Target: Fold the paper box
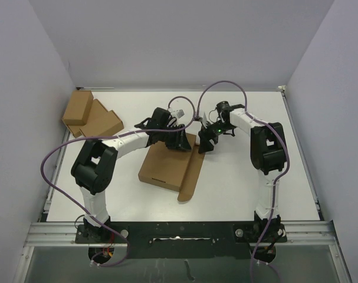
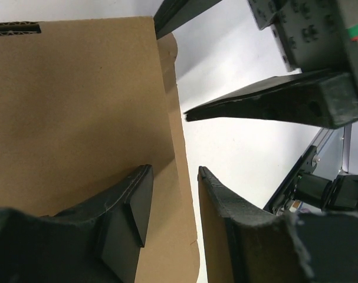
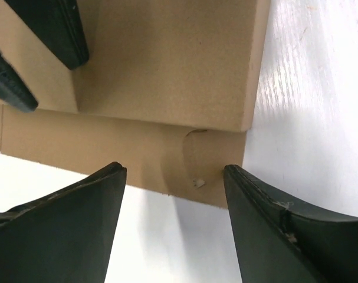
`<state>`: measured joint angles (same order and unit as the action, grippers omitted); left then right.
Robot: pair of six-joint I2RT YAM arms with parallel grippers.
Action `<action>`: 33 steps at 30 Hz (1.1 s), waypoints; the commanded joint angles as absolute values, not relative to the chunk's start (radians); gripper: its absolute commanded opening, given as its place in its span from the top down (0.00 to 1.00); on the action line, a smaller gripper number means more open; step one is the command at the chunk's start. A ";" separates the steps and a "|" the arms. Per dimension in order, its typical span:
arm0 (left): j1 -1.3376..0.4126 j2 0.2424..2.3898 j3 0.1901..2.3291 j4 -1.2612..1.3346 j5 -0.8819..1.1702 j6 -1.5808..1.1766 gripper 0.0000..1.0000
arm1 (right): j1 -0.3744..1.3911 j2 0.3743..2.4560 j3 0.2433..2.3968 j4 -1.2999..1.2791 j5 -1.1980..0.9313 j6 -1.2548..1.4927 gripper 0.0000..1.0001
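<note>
Although the paper box [image 1: 164, 165] already reads as a shallow, closed body at the middle of the surface [image 1: 243, 177], it is not finished: one long flap [image 1: 191, 174] lies flat along its 3 o'clock side, unfolded.

Both claws are at the box's far end, toward 12 and 1 o'clock. The left claw [image 1: 180, 140] is partly parted, and in its wrist view its fingers [image 2: 128, 206] straddle the box's edge strip. I cannot tell whether they pinch the cardboard or merely bracket it. The right claw [image 3: 173, 168] stands wide apart and empty, hovering over the far end of the flat flap, where a curved cut [image 3: 190, 141] marks a tab (only flap and bare surface show between its tips).

My reading is that the main body is formed, and what remains is to raise this side flap and tuck it home. The arms hide part of the far edge, so other loose flaps there can't be ruled out. Two smaller brown boxes [image 1: 87, 115] sit right together at 10 o'clock.
</note>
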<state>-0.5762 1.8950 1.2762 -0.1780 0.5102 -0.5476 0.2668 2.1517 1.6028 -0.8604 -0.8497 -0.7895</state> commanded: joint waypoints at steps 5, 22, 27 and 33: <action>-0.561 1.922 1.308 -0.145 0.536 -0.550 0.64 | 0.208 1.911 1.578 -0.966 -0.982 -0.841 0.24; -0.554 1.918 1.295 -0.088 0.574 -0.573 0.64 | 0.710 1.337 0.710 -0.298 -0.676 -1.002 0.35; -0.551 1.914 1.279 -0.087 0.573 -0.574 0.64 | 0.835 1.359 0.665 -0.223 -0.583 -0.969 0.40; -0.546 1.909 1.263 -0.075 0.578 -0.572 0.64 | 0.943 1.385 0.644 -0.191 -0.507 -0.967 0.44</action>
<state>-0.5568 1.8950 1.2697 -0.1337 0.5549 -0.5697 0.8928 1.3720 0.6537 -0.2749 -0.5789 -0.9680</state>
